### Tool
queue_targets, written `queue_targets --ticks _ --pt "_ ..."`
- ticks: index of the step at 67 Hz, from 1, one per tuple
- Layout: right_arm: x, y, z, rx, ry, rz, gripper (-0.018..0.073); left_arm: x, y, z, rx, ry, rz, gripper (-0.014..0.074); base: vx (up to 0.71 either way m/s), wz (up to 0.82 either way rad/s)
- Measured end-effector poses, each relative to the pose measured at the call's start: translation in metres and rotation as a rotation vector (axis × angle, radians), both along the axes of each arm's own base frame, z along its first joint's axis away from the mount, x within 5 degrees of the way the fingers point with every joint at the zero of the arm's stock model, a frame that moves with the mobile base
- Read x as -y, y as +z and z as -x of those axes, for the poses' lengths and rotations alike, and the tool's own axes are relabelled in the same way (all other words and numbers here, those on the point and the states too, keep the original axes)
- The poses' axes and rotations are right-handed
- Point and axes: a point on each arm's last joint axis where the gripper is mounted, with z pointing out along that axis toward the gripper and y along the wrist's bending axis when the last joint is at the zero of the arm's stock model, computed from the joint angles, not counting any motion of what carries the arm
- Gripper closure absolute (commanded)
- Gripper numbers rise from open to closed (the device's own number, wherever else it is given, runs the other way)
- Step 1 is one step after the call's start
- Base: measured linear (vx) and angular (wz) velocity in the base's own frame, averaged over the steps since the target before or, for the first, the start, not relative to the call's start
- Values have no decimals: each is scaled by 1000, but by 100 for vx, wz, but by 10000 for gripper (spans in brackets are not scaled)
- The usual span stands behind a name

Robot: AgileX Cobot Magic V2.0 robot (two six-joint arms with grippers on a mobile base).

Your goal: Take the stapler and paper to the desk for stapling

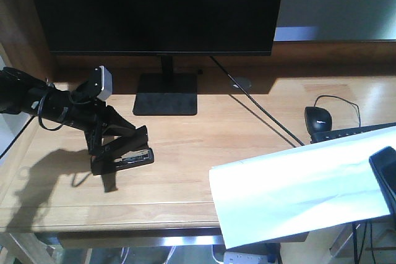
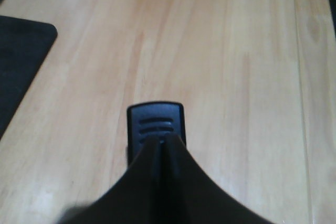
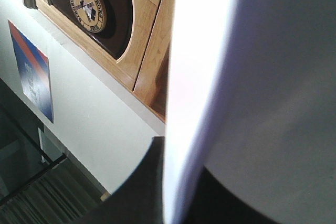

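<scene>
Nearest the lens: plain white rectangular paper sheet, slightly creased, slanting over the front right of the wide light-wood surface, low corner hanging past the front edge. Pinched along one edge by the right claw, clamped flat on it. Far left: small black stapler, gripped by the left claw closed on its rear, low over the surface (contact unclear), well apart from the sheet.

Risks, judged:
- thin one-edge pinch, so liable to slip, sag or fold on landing
- possible snag on the black keyboard by its upper edge
- stapler pivoting in the grip, landing tilted
</scene>
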Motion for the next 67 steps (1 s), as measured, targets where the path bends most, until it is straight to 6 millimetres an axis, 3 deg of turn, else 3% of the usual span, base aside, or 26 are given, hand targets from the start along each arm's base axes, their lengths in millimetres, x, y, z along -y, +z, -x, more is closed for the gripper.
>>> queue_targets --ticks 67 --pt "0 0 0 0 0 0 568 1 -1 1 0 -12 -12 603 0 0"
